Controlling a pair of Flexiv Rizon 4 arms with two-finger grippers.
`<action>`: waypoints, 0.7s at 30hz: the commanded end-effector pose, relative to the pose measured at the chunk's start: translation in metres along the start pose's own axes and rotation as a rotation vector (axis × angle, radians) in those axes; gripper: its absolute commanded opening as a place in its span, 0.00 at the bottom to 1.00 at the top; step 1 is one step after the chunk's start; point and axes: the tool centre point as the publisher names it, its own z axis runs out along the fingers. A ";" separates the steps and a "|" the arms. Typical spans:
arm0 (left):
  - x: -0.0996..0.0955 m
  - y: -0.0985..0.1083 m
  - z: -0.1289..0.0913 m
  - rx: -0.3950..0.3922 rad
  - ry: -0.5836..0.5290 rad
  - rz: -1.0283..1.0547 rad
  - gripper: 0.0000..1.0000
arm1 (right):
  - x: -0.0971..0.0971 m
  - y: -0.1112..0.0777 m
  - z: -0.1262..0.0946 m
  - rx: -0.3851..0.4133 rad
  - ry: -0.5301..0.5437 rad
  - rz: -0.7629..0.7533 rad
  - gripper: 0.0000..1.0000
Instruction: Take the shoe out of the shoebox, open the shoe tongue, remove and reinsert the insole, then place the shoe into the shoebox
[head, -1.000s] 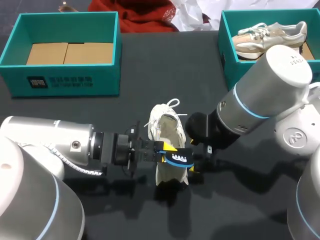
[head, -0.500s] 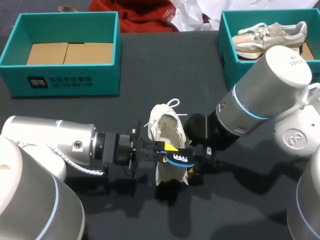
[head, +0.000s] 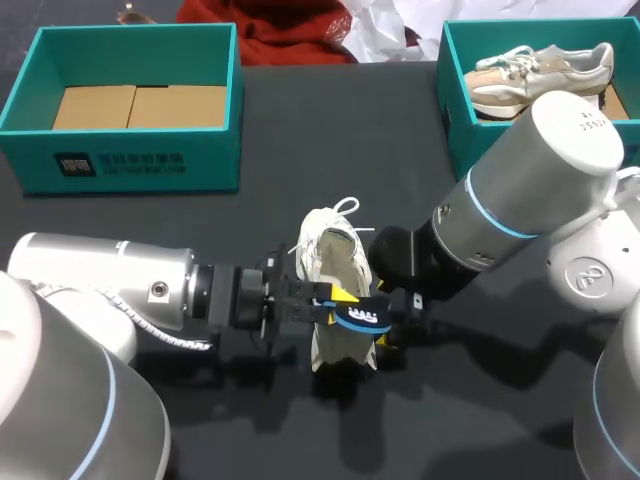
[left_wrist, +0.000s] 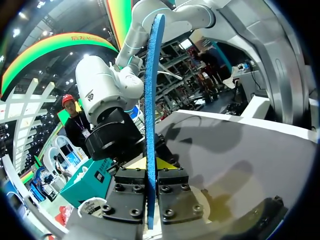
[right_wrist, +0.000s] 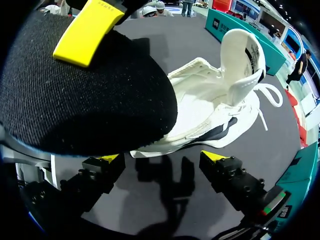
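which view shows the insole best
The right wrist view: the insole shows its broad black face there, close up. The left wrist view shows only its thin blue edge, clamped in the left gripper. The head view shows just a small black piece with a blue edge by the shoe.

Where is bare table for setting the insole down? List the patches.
Bare table lies between the left box and right box, beyond the shoe. The strip in front of the left box is free too. Crowded: around the shoe, where left arm, right arm and insole meet.
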 end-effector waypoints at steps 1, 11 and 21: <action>-0.001 0.002 0.008 0.000 -0.005 -0.006 0.00 | 0.001 0.000 0.002 0.000 -0.003 0.000 1.00; -0.002 0.004 0.011 -0.001 -0.021 -0.040 0.00 | 0.001 0.000 0.002 0.000 -0.003 0.000 1.00; -0.001 0.011 0.010 -0.008 -0.058 -0.088 0.00 | 0.001 0.000 0.002 0.000 -0.003 0.000 1.00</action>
